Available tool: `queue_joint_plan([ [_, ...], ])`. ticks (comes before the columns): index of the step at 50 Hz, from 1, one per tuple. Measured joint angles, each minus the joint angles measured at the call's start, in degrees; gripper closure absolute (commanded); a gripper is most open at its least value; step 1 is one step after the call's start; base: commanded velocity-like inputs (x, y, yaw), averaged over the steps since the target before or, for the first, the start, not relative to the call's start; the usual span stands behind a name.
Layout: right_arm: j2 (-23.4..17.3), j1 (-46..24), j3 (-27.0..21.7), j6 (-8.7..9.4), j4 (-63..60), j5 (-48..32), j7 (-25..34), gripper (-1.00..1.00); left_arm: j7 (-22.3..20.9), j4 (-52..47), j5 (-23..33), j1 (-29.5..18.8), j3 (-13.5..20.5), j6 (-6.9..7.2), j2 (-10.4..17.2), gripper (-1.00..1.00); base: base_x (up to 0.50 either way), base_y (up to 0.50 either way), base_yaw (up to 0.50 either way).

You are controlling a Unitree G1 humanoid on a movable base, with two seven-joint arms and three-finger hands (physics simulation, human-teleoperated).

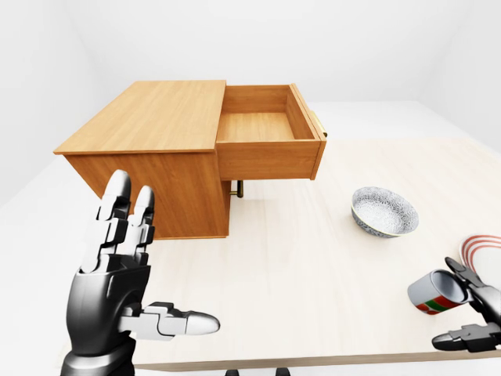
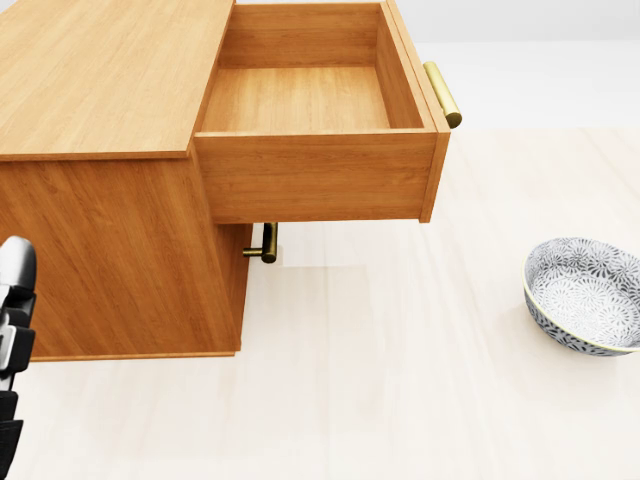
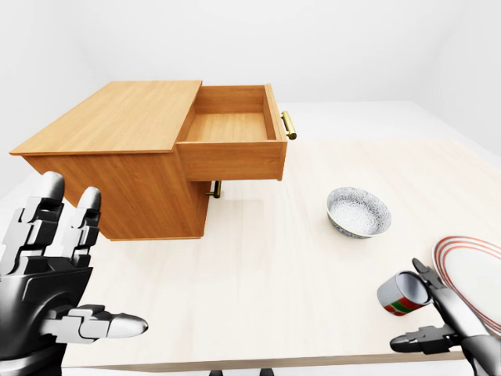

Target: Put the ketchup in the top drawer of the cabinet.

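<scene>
Wooden cabinet [image 1: 149,149] at far left of the table [image 1: 313,274]; top drawer [image 3: 231,129] pulled fully out, empty. Patterned bowl [image 3: 358,211] right of centre, striped plate [image 3: 477,274] at near right. Left hand [image 1: 117,282] raised at near left, fingers spread, holding nothing. Right hand [image 3: 438,317] at near right edge, fingers about the ketchup [image 3: 403,294], lifted and tilted; firmly clamped or not, cannot tell. Probably light, rigid, smooth-sided and slippery; best gripped round the middle of the body.
</scene>
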Motion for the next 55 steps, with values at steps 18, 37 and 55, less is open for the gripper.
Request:
queue_joint_plan([
  [18,-4.4,-1.1,1.6,0.00,4.5,3.6,0.0,1.00,0.3,-0.1,0.1,0.0,-0.2,0.00,0.1,-1.00,0.00,0.00,0.00],
  [37,-2.3,-0.3,3.4,0.00,1.0,0.8,0.1,1.00,0.6,0.6,0.2,-0.3,-0.3,0.00,0.3,-1.00,0.00,0.00,0.00],
  [55,2.3,-3.5,7.4,0.00,-33.1,-15.4,0.1,1.00,0.5,0.2,-0.1,-0.5,0.0,0.00,0.3,-1.00,0.00,0.00,0.00],
])
